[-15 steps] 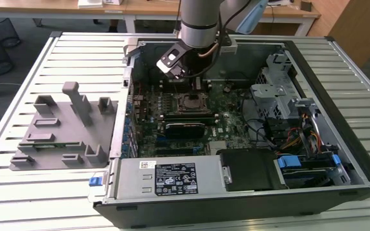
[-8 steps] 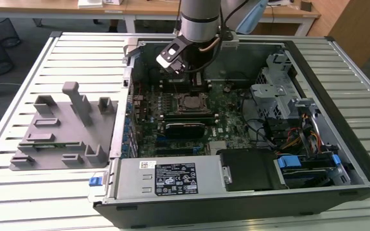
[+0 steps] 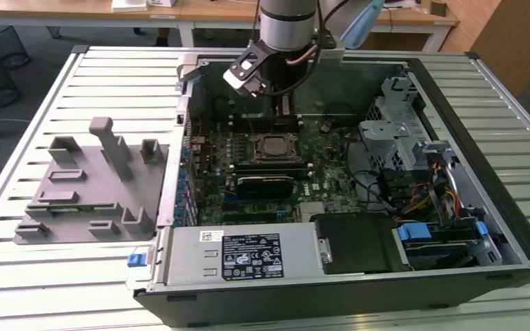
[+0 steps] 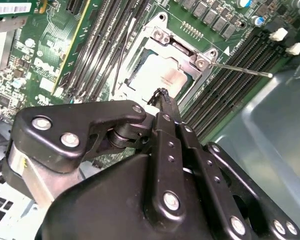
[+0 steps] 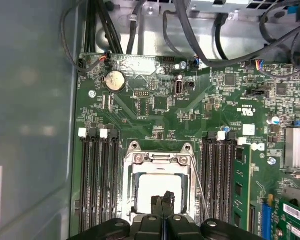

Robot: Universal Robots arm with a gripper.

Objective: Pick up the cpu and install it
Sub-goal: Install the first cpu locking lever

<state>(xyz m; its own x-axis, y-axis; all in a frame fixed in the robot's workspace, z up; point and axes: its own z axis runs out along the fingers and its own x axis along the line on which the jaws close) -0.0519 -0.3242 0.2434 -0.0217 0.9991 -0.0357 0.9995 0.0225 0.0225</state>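
**Ana:** Over the motherboard's socket frame [image 5: 160, 187], where's the cpu [image 5: 157, 192]?

**Ben:** Lying flat inside that frame, pale silvery top up, near the middle of the board between the memory slots [image 5: 97, 175].

**Ana:** And the gripper [image 5: 163, 201]?

**Ben:** Fingertips pinched together, nothing between them, poised just above the chip in both wrist views.

**Ana:** How would it handle?

**Ben:** I'd judge it light, rigid, slick on top and delicate underneath. Best held by opposite thin edges, kept level, never forced.
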